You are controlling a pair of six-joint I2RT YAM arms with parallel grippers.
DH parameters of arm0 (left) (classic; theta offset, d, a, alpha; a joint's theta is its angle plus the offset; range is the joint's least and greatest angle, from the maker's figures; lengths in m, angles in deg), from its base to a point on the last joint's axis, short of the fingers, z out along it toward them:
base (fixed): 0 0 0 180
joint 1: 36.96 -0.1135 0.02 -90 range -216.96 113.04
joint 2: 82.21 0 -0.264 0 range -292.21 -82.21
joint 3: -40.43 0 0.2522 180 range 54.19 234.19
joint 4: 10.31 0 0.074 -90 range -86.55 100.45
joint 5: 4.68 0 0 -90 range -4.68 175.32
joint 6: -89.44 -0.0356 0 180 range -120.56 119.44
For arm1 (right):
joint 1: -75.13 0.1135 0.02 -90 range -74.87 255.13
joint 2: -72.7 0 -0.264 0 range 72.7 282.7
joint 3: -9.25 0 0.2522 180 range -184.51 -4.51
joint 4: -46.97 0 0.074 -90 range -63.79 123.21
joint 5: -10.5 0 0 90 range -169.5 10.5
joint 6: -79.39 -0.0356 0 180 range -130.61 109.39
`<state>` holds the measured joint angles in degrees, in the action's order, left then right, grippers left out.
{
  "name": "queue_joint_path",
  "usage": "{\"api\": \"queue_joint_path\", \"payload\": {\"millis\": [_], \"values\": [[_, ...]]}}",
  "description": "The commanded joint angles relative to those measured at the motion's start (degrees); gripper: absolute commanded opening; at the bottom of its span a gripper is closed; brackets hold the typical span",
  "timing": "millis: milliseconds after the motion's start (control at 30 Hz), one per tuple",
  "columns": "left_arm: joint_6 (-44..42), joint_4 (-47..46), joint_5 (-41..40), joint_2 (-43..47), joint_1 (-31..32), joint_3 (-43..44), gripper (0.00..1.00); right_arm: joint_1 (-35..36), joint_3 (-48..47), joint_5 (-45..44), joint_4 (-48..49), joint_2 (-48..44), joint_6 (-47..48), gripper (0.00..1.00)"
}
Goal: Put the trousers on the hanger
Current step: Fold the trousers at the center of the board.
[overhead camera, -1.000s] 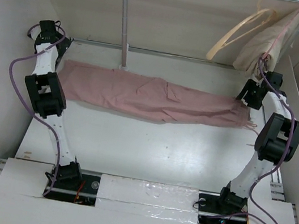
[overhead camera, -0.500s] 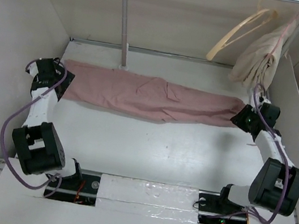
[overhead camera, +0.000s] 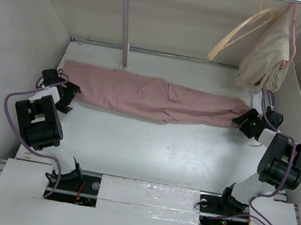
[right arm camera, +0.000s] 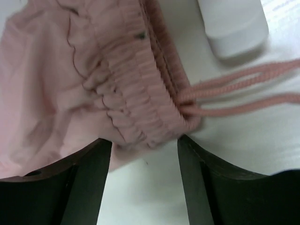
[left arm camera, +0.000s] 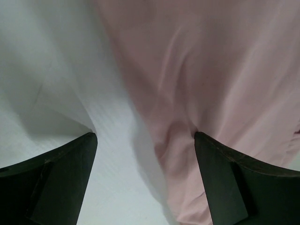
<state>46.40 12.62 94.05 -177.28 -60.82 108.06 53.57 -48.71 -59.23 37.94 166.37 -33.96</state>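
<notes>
In your right wrist view, the trousers (right arm camera: 70, 79) fill the upper left of the frame, dusty pink and creased. Their gathered waistband (right arm camera: 136, 98) runs as a ribbed strip from top centre down to the middle. From its lower end the drawstring (right arm camera: 243, 89) trails off to the right edge as two pink cords lying on the white desk (right arm camera: 243, 140). A white round post (right arm camera: 232, 23) stands at the upper right, just beside the waistband. At the bottom, the right gripper (right arm camera: 144, 140) has its jaws spread apart. The waistband's lowest fold sits right at their tips, unclamped, with bare desk showing between the dark fingers (right arm camera: 84, 183) below.
</notes>
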Motion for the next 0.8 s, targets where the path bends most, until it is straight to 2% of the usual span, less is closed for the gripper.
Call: {"api": "queue_joint_path", "payload": {"millis": [0, 67, 133, 167, 200, 233, 333, 433, 500, 567, 767], "values": [[1.4, -1.5, -1.0, -4.1, -0.1, 2.5, 0.82, 1.0, -2.3, -1.5, 4.0, 2.7, -3.8, 0.63], [1.9, -1.4, -1.3, -7.1, -0.1, 3.3, 0.81, 1.5, -2.6, -1.8, 5.5, 4.1, -4.6, 0.58], [1.9, -1.5, -2.1, -8.4, 0.4, 5.2, 0.76, 2.1, -3.3, -2.3, 5.8, 5.2, -5.6, 0.41], [1.8, -1.7, -2.5, -8.6, 0.4, 5.7, 0.72, 2.1, -4.0, -2.3, 5.5, 6.3, -5.7, 0.37], [1.8, -1.6, -2.7, -9.1, 0.4, 6.9, 0.63, 2.1, -5.2, -2.6, 5.0, 6.8, -5.7, 0.28], [1.9, -1.4, -2.5, -9.3, 0.9, 7.3, 0.37, 2.7, -5.8, -2.9, 4.3, 7.1, -5.6, 0.12], [1.9, 0.1, -3.8, -10.1, 0.9, 9.0, 0.0, 2.8, -5.6, -3.9, 2.7, 5.7, -4.8, 0.0], [-0.7, 2.7, -6.1, -11.5, -0.4, 10.5, 0.0, 2.1, -3.9, -5.4, -0.2, 0.7, -2.1, 0.0], [-3.4, 5.8, -11.4, -11.2, -0.4, 10.9, 0.0, 0.8, -2.7, -6.6, -4.0, -3.8, 0.5, 0.0], [-4.9, 6.7, -13.2, -10.1, -1.0, 10.3, 0.0, -0.9, -0.2, -6.5, -7.8, -6.9, 2.1, 0.0], [-9.3, 9.1, -19.4, -2.0, -1.5, 5.4, 0.0, -9.5, 5.2, -4.8, -16.7, -19.4, 8.1, 0.0]]}}
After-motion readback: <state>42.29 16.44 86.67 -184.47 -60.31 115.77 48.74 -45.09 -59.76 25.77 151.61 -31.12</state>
